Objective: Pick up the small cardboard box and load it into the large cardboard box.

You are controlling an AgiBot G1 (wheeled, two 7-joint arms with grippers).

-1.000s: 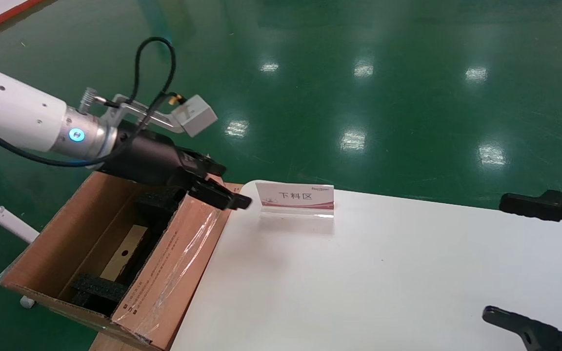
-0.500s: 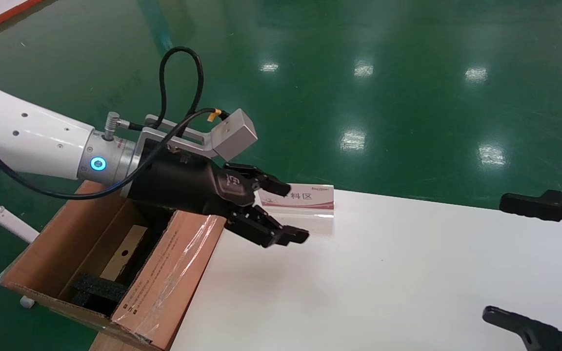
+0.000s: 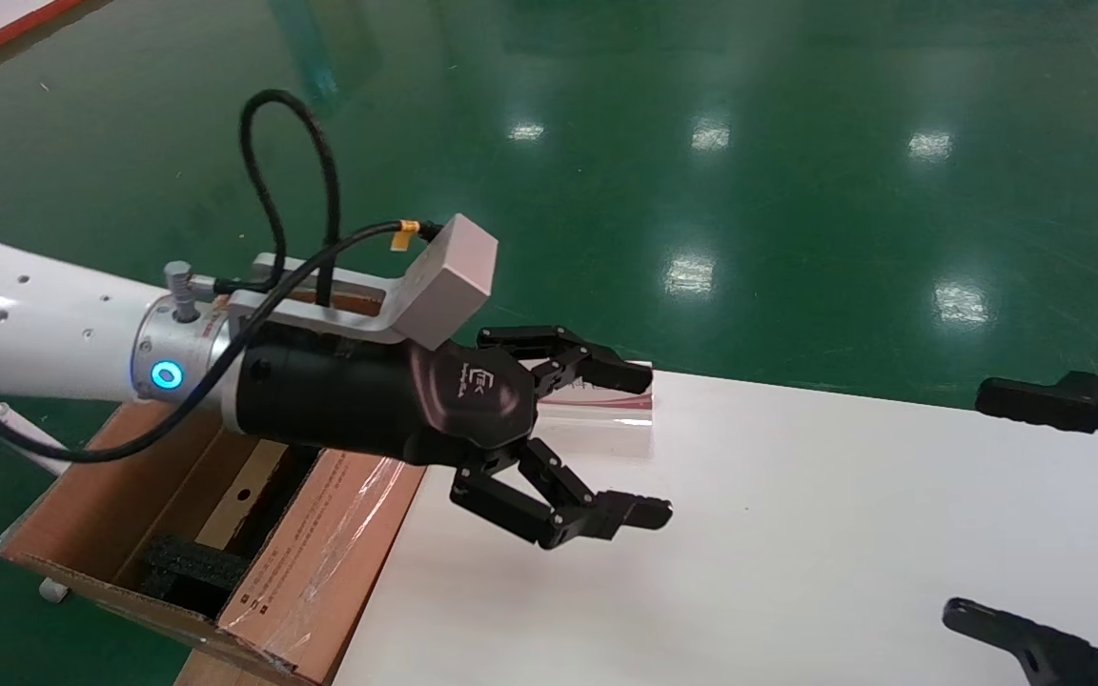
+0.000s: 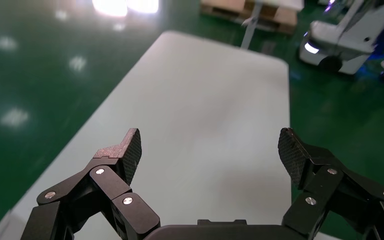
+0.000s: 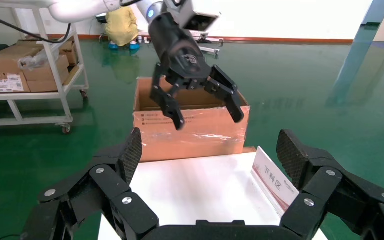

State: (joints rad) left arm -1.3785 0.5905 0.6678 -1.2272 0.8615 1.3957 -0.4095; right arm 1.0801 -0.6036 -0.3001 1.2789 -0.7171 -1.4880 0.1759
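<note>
Left gripper [image 3: 640, 443] mid-frame over white table [image 3: 797, 534], jaws spread wide and empty, large cardboard box [image 3: 320, 562] at lower left against the table edge, small cardboard box [image 3: 249, 495] lying inside it between black foam blocks [image 3: 192, 562], right gripper [image 3: 1016, 514] at right edge, jaws spread, sign card [image 5: 272, 182] behind left gripper

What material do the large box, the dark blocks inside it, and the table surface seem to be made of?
Large box: brown corrugated cardboard, matte, with a glossy clear tape strip that wrinkles and reflects light on its side.
Dark blocks: probably black foam, judging by the rough, porous, dull surface.
Table: smooth white top, likely plastic or laminate; it shows only a soft sheen.
</note>
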